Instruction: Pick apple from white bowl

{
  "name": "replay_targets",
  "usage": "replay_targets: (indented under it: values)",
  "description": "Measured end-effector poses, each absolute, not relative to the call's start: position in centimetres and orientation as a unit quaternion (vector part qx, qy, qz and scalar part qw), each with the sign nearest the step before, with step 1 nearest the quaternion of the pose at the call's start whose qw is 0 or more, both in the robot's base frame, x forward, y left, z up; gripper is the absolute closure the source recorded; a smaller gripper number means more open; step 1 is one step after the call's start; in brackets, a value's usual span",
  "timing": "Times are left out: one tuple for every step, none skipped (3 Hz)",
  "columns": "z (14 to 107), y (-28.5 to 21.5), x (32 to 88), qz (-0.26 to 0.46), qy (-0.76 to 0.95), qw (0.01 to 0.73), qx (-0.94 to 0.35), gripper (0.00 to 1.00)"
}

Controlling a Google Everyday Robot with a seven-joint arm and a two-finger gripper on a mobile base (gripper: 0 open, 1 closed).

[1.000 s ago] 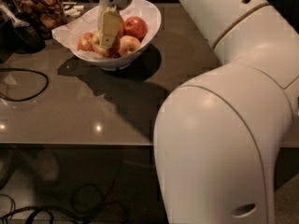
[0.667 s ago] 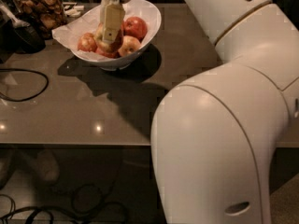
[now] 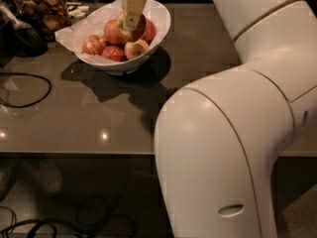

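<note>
Hanging hand (image 3: 131, 20) overlaps red-gold apple (image 3: 113, 32).

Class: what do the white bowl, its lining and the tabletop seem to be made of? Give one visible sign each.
The white bowl looks like glazed ceramic: smooth, glossy wall. Its lining is thin paper, crumpled and creased. The tabletop is hard, polished grey, perhaps stone or laminate: it mirrors lights. The hand is above the bowl.

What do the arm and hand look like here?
The arm is bulky: smooth, glossy white rounded shells, a thin tan band at one joint, a small dark hole near the top and an oval recess low down. No cables show on it. The hand, over the bowl at the top edge, is slim and pale cream.
</note>
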State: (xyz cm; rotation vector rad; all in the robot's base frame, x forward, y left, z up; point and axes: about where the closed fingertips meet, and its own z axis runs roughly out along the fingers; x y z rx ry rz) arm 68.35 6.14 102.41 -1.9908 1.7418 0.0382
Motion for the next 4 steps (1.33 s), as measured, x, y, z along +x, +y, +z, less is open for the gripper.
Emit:
replay_targets:
  values:
    - [104.4,5.2,68.8,-0.001,0.633,0.267,-0.727,1.00]
    - [105.6,5.0,68.9,-0.010,0.623,0.279,-0.730,1.00]
    - [106.4,5.4,68.9,-0.012,0.611,0.288,-0.738,1.00]
    - [107.9,6.6,68.0,-0.007,0.579,0.307,-0.755,1.00]
